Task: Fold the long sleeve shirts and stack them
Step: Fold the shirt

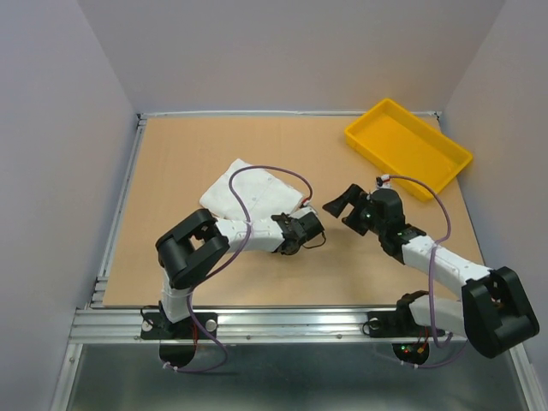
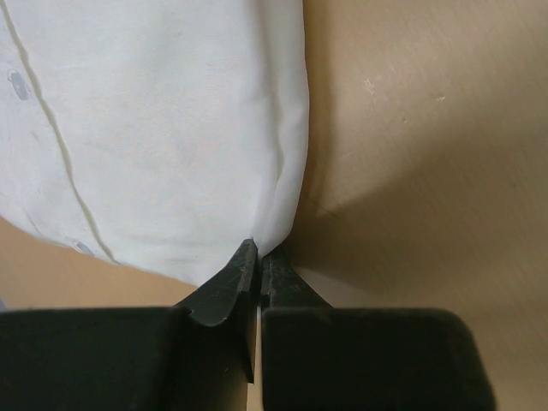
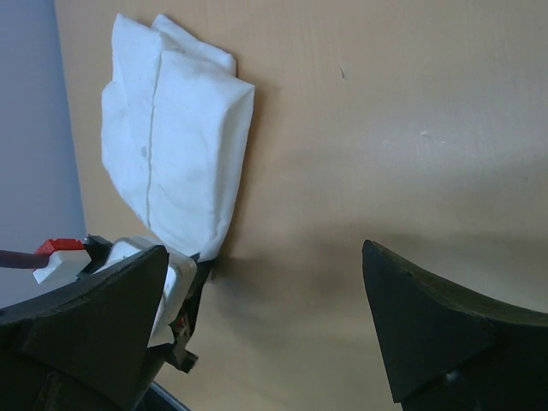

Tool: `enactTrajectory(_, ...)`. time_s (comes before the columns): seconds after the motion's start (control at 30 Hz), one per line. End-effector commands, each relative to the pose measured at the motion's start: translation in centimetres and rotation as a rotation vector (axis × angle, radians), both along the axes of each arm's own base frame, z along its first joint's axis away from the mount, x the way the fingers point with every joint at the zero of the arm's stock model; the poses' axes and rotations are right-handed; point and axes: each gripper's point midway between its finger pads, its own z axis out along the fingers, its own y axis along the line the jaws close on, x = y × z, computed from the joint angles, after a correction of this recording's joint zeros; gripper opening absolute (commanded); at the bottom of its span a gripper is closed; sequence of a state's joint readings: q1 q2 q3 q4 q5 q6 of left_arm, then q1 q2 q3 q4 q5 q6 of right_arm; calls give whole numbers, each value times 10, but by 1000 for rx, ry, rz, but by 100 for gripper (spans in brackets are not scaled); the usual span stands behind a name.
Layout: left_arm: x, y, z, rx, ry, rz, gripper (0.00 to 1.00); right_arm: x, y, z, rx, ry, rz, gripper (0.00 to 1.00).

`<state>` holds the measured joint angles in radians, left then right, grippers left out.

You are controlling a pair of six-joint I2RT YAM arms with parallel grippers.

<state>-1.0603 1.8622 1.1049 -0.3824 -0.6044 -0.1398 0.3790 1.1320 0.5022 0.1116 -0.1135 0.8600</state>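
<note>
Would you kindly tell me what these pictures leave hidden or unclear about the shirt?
Top view: white shirt, near edge covered by the left arm.
Left wrist view: most of the shirt, cut off by top and left edges.
All views: sleeves, lost in the folds.

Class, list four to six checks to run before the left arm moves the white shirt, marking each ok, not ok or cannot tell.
1. The left gripper is shut on the white shirt at its corner: ok.
2. All fabric layers caught: cannot tell.
3. The right gripper is open and empty: ok.
4. It is apart from the shirt: ok.
5. The yellow tray is empty: ok.
</note>
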Motion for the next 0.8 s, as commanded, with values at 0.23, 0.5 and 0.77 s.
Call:
enactTrajectory(0.23, -9, -36, 43, -230, 81, 11, 0, 28, 50, 18, 366, -61, 70, 100)
enactTrajectory(0.5, -7, -52, 63, -315, 79, 12, 0, 41, 77, -7, 409, 40, 91, 100)
enactTrajectory(0.77, -9, -65, 69, -407, 105, 29, 0, 33, 112, -33, 485, 129, 124, 100)
